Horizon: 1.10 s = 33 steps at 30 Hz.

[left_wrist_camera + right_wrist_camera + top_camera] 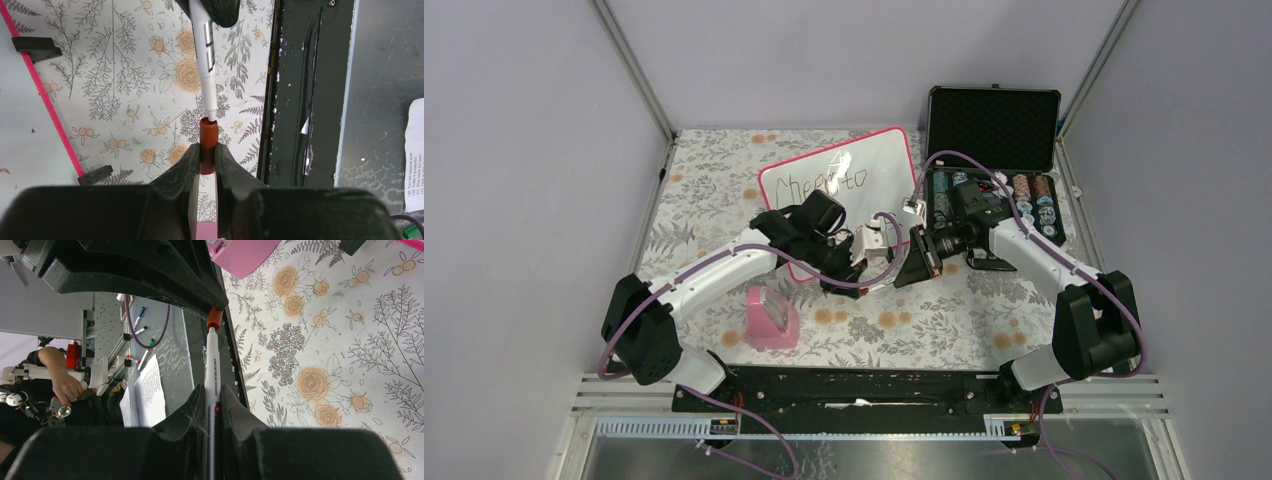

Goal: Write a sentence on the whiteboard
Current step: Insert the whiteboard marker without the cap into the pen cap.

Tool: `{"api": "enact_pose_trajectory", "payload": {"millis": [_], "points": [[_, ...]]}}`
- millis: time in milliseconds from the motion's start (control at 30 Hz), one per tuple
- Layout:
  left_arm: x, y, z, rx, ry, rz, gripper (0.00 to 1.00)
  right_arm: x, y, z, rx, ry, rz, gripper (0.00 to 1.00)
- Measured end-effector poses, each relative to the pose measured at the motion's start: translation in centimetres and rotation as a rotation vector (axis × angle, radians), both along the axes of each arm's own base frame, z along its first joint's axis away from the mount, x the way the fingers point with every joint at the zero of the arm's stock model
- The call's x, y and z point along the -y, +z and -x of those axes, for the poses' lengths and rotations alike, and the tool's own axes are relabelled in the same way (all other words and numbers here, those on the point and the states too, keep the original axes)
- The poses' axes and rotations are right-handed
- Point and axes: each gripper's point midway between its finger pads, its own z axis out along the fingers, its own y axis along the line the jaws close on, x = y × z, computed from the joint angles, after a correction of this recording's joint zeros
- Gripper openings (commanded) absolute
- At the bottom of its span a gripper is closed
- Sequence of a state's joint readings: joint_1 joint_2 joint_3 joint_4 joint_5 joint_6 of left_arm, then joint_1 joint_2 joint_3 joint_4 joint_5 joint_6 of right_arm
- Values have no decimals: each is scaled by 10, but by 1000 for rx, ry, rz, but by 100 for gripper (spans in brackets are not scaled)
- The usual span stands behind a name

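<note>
Lying at twelve o'clock on the table [944,320], the whiteboard [879,155] shows only "Cheers to" of the sentence [824,183]; the rest looks unwritten or hidden. Near its six o'clock edge, the right gripper [212,390] pinches a white marker [212,360], its tip at the orange cap [208,132] clamped by the left gripper [203,150].

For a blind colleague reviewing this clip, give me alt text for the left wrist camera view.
The left arm's jaws are shut on an orange marker cap, with the tip of a white marker, held from above by the right arm's jaws, meeting the cap's mouth. Beneath lies a floral tablecloth; the whiteboard, pink-framed, is at left.
</note>
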State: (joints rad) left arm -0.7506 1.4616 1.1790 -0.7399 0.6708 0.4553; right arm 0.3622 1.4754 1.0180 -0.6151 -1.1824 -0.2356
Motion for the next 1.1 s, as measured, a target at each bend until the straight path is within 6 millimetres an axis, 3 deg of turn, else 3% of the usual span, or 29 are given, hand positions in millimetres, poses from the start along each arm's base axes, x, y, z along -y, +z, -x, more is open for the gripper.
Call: {"api": "enact_pose_trajectory", "payload": {"millis": [533,833,1100], "points": [[5,0,-2,-17,9,-6,0,-13,-5,-4,42,9,28,0],[-4,-3,6,-79,33,-63,0,-27,-11,7,37,66,31,0],[-3,2,1,-92,81,-75,0,-34,-8,0,29,41,21,0]]}}
